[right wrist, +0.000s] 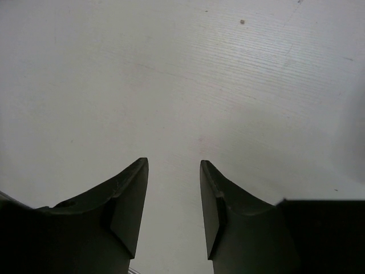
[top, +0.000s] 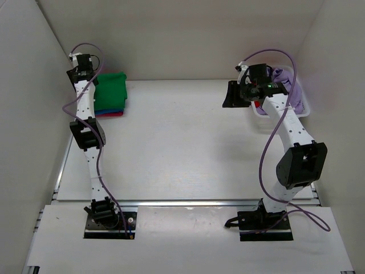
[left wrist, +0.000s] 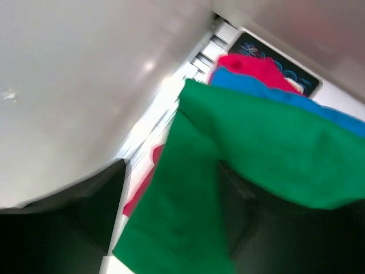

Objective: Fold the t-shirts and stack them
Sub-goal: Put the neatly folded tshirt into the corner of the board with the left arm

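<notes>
Green t-shirt (top: 111, 90) topmost on a folded stack, just right of left end effector (top: 84, 64), close against the arm. Under it a blue t-shirt (left wrist: 245, 84), then a red t-shirt (left wrist: 254, 64) lowest, edges of both poking out past the green on the near side. Stack resting on pale desk (top: 171, 148). From the left wrist: a fold of green cloth rising toward the camera and running down between two dark, blurred fingers (left wrist: 85, 228). Too close and out of focus, but not pinched there, only draped. Right end effector (right wrist: 174, 162) over bare desk, well apart from the stack, fingers parted with a moderate gap, nothing between them. Behind it and to its right, white lattice basket (top: 303, 107) near the side wall, with a lilac t-shirt (top: 283, 74) bunched inside, partly hidden by the wrist. Purple cable (top: 268, 148) looping along the right arm.
</notes>
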Robot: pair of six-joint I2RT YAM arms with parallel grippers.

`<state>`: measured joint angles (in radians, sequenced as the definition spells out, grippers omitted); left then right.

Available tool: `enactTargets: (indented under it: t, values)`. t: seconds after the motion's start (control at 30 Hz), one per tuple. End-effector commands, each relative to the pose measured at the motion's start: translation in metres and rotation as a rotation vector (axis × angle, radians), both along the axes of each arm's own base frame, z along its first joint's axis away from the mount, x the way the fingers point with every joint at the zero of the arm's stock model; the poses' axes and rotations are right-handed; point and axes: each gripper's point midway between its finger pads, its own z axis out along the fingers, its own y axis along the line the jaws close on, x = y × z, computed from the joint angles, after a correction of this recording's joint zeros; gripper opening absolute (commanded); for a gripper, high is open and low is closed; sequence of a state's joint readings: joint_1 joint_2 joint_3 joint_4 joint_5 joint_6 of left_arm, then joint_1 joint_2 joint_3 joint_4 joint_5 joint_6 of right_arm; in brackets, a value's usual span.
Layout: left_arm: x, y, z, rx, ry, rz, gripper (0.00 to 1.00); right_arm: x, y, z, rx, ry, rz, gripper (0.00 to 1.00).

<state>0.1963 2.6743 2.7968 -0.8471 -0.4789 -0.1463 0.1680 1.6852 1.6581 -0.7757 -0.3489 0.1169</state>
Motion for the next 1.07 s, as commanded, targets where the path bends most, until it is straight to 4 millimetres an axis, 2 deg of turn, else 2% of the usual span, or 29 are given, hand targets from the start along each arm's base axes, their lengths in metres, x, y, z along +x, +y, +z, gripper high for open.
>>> enactTargets:
  t: [0.0,0.03,0.07,0.13,0.17,0.2,0.23,0.3,0.47,0.53,0.57,0.63,0.67,0.7,0.73,0.77,0.8,0.83,0.93,1.03]
  values:
    - [0.003,0.022,0.047,0.059,-0.131,0.077,0.80,0.006,0.002,0.018,-0.020,-0.050,-0.022,0.40]
    - [0.001,0.022,0.051,0.048,-0.137,0.074,0.90,0.006,0.000,0.020,-0.033,-0.057,-0.036,0.45]
    - [-0.003,0.025,0.063,0.049,-0.155,0.089,0.94,0.004,-0.002,0.020,-0.036,-0.059,-0.045,0.51]
    - [-0.014,0.024,0.090,0.036,-0.180,0.093,0.94,-0.001,-0.006,0.020,-0.032,-0.063,-0.061,0.99]
    - [-0.018,0.023,0.096,0.030,-0.184,0.088,0.95,-0.004,-0.008,0.021,-0.024,-0.076,-0.076,0.99]
    - [-0.026,0.022,0.114,0.020,-0.206,0.096,0.95,-0.007,-0.014,0.022,-0.023,-0.088,-0.099,0.99]
    - [-0.031,0.009,0.133,0.003,-0.224,0.066,0.95,-0.011,-0.015,0.018,-0.016,-0.078,-0.107,0.99]
    - [-0.042,-0.006,0.155,-0.023,-0.238,0.025,0.94,-0.018,-0.025,0.017,-0.029,-0.095,-0.140,0.99]
    - [-0.077,-0.069,0.219,-0.069,-0.278,-0.158,0.92,-0.037,-0.052,-0.004,-0.122,-0.054,-0.188,0.99]
    - [-0.104,-0.092,0.243,-0.114,-0.300,-0.263,0.93,-0.044,-0.060,-0.011,-0.145,-0.036,-0.197,0.99]
    - [-0.109,-0.101,0.247,-0.157,-0.310,-0.337,0.93,-0.049,-0.064,-0.018,-0.151,-0.020,-0.195,0.99]
    - [-0.142,-0.118,0.252,-0.224,-0.303,-0.381,0.93,-0.055,-0.070,-0.024,-0.150,-0.014,-0.207,0.99]
    - [-0.150,-0.122,0.250,-0.222,-0.282,-0.390,0.93,-0.060,-0.073,-0.026,-0.145,-0.013,-0.204,1.00]
    - [-0.169,-0.122,0.243,-0.219,-0.251,-0.379,0.93,-0.065,-0.077,-0.033,-0.141,0.001,-0.213,1.00]
    - [-0.184,-0.136,0.237,-0.217,-0.228,-0.403,0.92,-0.068,-0.078,-0.030,-0.140,-0.023,-0.218,0.99]
    - [-0.203,-0.144,0.254,-0.185,-0.278,-0.418,0.92,-0.069,-0.078,-0.031,-0.143,-0.025,-0.222,0.99]
    - [-0.210,-0.152,0.227,-0.196,-0.220,-0.422,0.92,-0.074,-0.079,-0.030,-0.158,-0.032,-0.228,0.99]
    - [-0.227,-0.157,0.218,-0.188,-0.217,-0.423,0.92,-0.079,-0.078,-0.029,-0.170,-0.037,-0.229,0.99]
    - [-0.266,-0.174,0.209,-0.169,-0.238,-0.448,0.92,-0.088,-0.072,-0.028,-0.196,-0.082,-0.190,0.99]
    - [-0.300,-0.171,0.202,-0.165,-0.279,-0.408,0.94,-0.094,-0.073,-0.036,-0.256,-0.073,-0.187,0.99]
